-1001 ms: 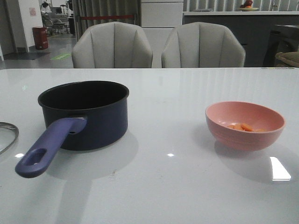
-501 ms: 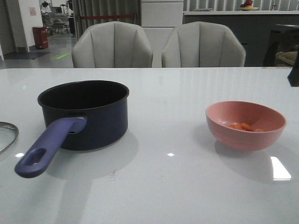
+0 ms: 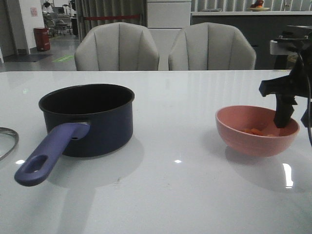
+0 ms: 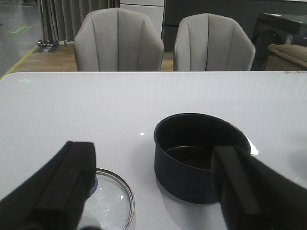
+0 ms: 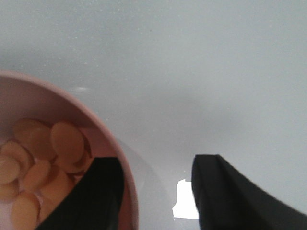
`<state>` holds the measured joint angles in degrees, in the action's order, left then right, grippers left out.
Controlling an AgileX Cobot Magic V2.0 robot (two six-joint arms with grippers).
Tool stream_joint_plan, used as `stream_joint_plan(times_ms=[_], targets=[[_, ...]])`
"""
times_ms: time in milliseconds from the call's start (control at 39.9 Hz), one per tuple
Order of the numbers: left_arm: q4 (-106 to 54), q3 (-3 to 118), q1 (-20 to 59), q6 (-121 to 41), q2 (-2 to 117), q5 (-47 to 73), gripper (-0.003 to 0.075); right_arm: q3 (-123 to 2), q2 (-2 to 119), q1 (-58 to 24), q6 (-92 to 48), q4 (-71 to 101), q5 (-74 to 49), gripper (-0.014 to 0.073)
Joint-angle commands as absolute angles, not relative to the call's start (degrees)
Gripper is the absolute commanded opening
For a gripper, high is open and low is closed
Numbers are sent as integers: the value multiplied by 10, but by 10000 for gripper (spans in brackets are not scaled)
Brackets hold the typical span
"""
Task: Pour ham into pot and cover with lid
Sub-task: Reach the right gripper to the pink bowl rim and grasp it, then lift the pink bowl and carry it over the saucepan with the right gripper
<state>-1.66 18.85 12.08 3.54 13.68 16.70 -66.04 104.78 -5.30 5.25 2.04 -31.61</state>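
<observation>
The dark navy pot [image 3: 87,117] stands at the table's left with its purple-blue handle [image 3: 48,153] pointing toward me. The glass lid [image 3: 7,141] lies flat at the far left edge. The ham [image 3: 256,130], orange-pink slices, lies in a pink bowl [image 3: 243,141] on the right. My right gripper [image 3: 296,119] is open and straddles the bowl's right rim [image 5: 103,129], with one finger [image 5: 93,196] inside by the ham [image 5: 43,158]. My left gripper [image 4: 153,191] is open, above the table, short of the lid [image 4: 112,201] and the pot [image 4: 201,158].
Two grey chairs [image 3: 117,46] stand behind the table's far edge. The glossy white table [image 3: 175,195] runs between pot and bowl. The left arm is out of the front view.
My right gripper has come in from the right and dropped onto the pink bowl's right rim. Pot, lid and bowl stay where they were.
</observation>
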Motion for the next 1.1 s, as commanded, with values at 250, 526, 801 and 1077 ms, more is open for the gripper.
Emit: stream_joint_plan(times_ms=[250,526,801,1077], targets=[[-18,203,124,36,142,117,529,-716,1060,-50,52,67,-312,136],[-18,203,124,36,142,117,529,-779,1043,-50,52,93,-337,136],[-18,203,124,36,142,117,529,-896,1035,-121,-28,113,-406,136],[-18,203,124,36,142,117,529,-973,1040,-256,-30,113,-357,136]])
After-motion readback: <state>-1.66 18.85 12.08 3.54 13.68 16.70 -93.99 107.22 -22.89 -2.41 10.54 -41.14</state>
